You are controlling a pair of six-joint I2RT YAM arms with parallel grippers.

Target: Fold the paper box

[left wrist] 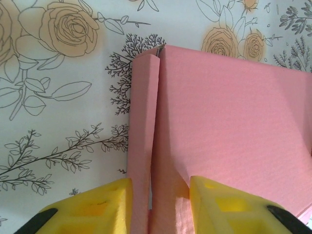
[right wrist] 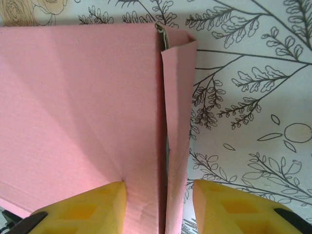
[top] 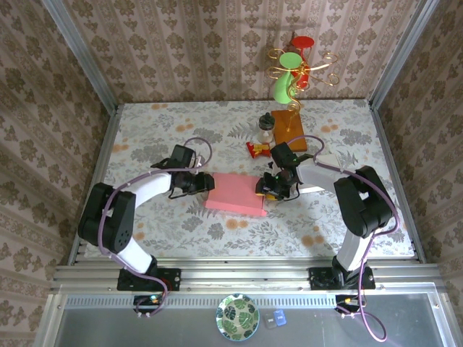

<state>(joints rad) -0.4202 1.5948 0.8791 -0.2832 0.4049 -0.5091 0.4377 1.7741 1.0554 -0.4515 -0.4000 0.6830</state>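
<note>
Looks about halfway, with the paper box [top: 233, 194] lying pink side up mid-worktop [top: 181, 123], left end effector [left wrist: 158, 187] and right end effector [right wrist: 158, 187] each part open around a narrow side flap, and still needs walls raised and closing.

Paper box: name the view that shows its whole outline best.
Top external. There the paper box lies whole in frame, pink face up. The left wrist view gives a close-up of one end, with a narrow folded flap; the right wrist view shows the opposite end and its own flap.
</note>
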